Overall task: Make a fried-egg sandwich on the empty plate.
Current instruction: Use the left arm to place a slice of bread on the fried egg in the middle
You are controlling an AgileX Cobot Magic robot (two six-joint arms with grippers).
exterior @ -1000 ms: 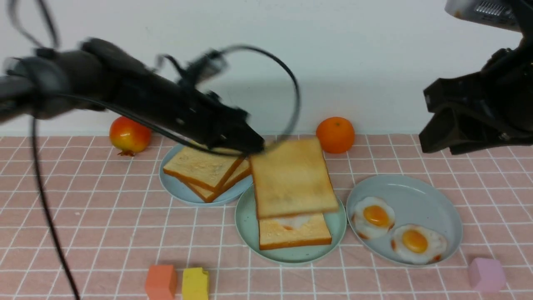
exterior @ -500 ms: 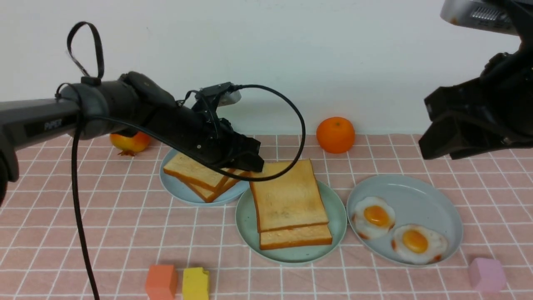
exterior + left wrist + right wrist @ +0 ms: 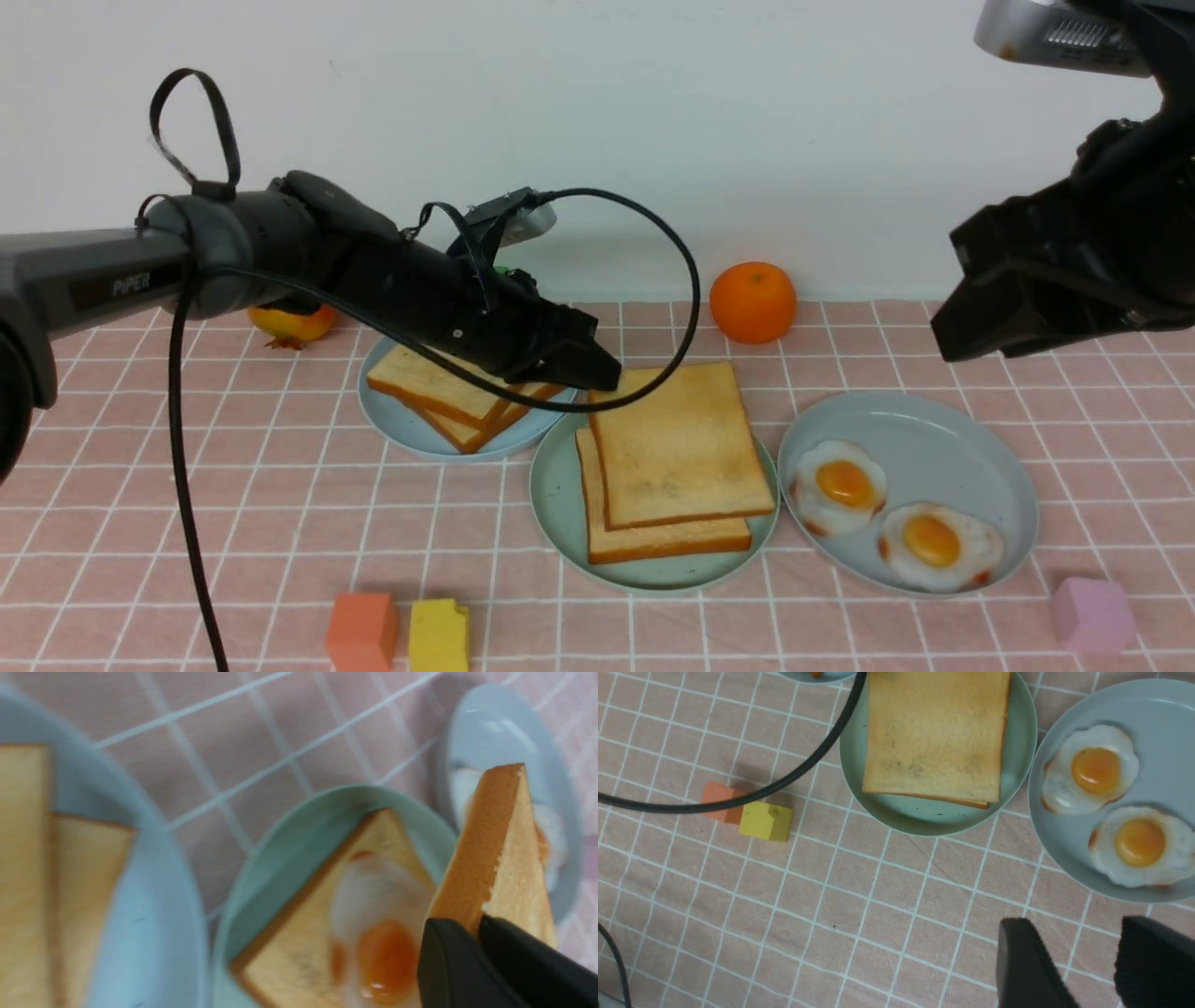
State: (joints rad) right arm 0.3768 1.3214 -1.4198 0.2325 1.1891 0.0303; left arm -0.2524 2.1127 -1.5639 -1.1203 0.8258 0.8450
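Top toast slice (image 3: 681, 443) over the fried egg (image 3: 373, 924) on the green plate (image 3: 555, 485); left tool (image 3: 597, 373) clamped on it.
We note the left tool pinched on the slice's far edge, which is raised; the near end lies on the bottom toast slice (image 3: 653, 541), offset to the right; the egg sits on the bottom slice; plate mid-tabletop (image 3: 280, 485); right tool (image 3: 1078, 933) up at the right, fingers apart, empty.
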